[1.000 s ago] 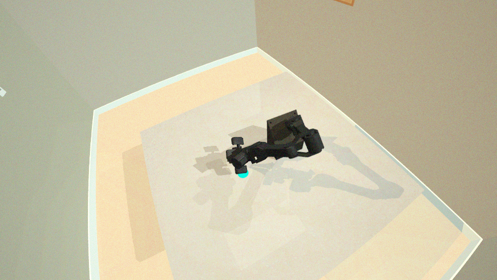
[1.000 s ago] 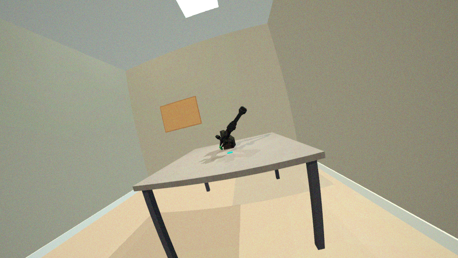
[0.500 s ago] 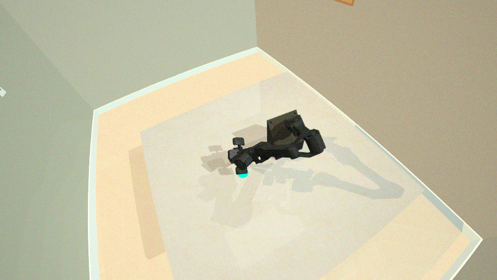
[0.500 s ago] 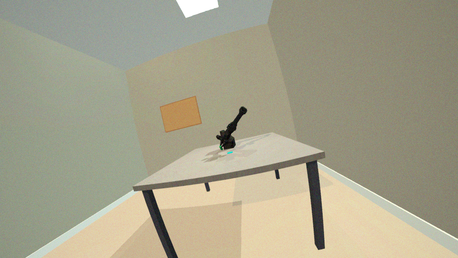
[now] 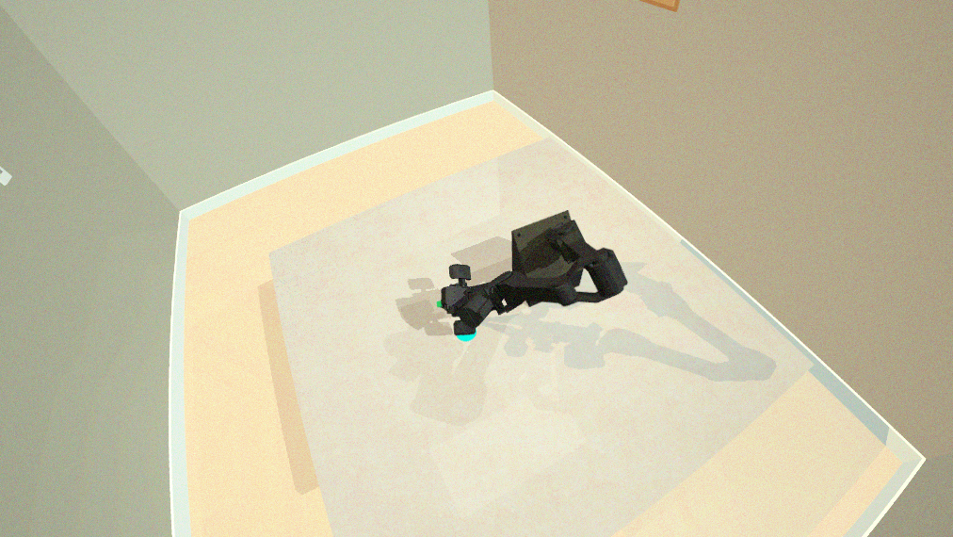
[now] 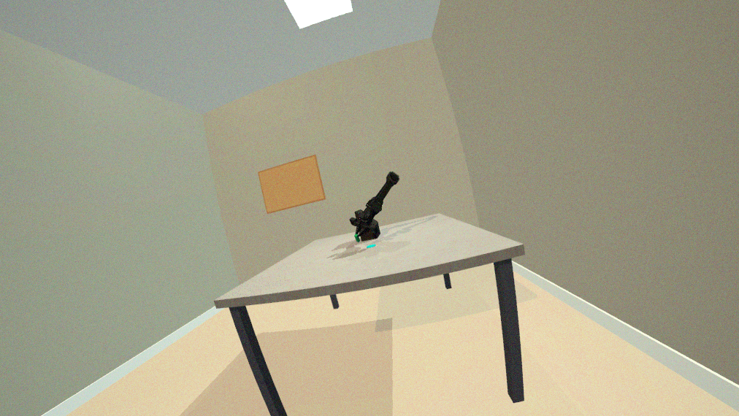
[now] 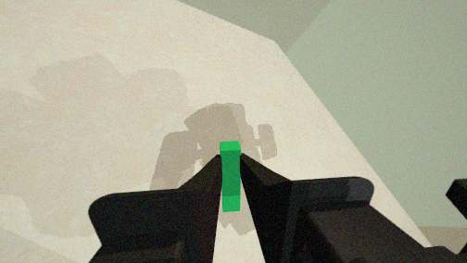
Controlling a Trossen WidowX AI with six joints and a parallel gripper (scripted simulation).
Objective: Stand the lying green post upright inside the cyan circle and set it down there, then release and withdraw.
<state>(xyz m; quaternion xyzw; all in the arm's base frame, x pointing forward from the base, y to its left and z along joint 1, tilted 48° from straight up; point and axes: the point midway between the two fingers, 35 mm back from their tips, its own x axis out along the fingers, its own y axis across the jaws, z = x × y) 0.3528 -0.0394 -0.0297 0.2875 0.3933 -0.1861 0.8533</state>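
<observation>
The green post (image 5: 439, 303) (image 6: 356, 238) (image 7: 231, 176) is held between the fingertips of my gripper (image 6: 357, 235) (image 7: 230, 158), which is shut on it. In the exterior view the post looks near upright, with a slight tilt. Its lower end looks a little above the table, but the exact gap cannot be told. The cyan circle (image 5: 466, 336) (image 6: 370, 246) lies flat on the table, to the right of the post in the exterior view. In the top view the arm covers part of the circle and most of the post. The circle is not in the wrist view.
The grey table (image 5: 373, 433) (image 6: 289, 274) (image 7: 324, 153) bears the arm's base (image 5: 543, 250) (image 6: 371, 230) and shadows of the arm. A table edge crosses the right side of the wrist view.
</observation>
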